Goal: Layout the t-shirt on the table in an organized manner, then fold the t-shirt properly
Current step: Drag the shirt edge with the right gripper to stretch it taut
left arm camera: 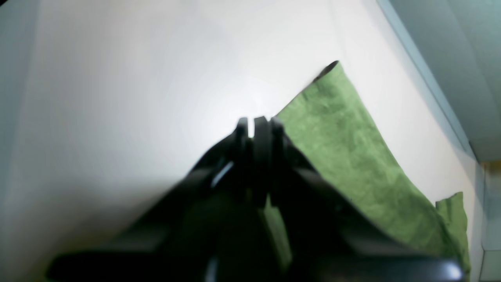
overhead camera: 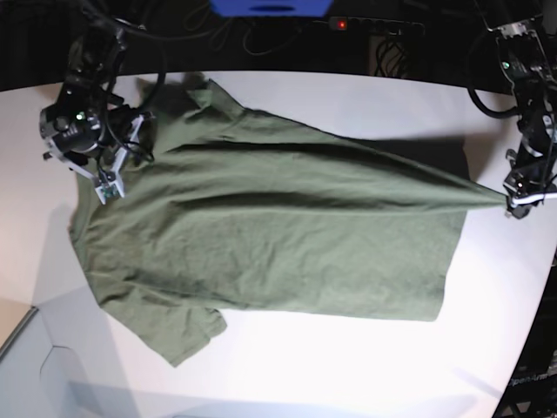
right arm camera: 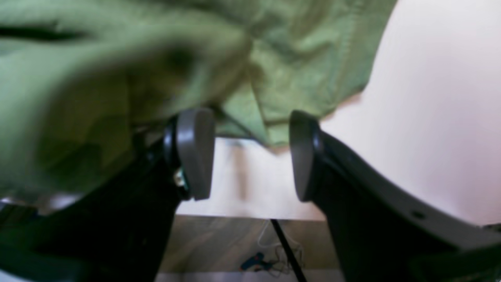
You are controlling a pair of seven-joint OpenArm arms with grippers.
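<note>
The t-shirt (overhead camera: 278,235) lay spread across the middle of the table (overhead camera: 348,366), mostly flat, with one sleeve sticking out toward the near edge and the collar end over at the base view's left. One corner of the hem was pulled up into a taut point at the far right of that view, so the fabric tented there instead of lying down.

That corner was pinched in the left gripper (left arm camera: 256,125), jaws clamped tight together with green cloth running out from between them. The right gripper (right arm camera: 250,152) was over by the collar and shoulder, jaws spread wide with green cloth showing between the pad tips and bare table below it; the cloth hung just beside and above them, nothing held.

Handling-wise I'd call this soft, light cotton, floppy and wrinkly, with zero stiffness. It probably drags and bunches rather than slides cleanly. Best places to grab looked like the hem corners and shoulder seams, where the doubled fabric gives the pads something to bite, pulling both ends apart to flatten that ridge.
</note>
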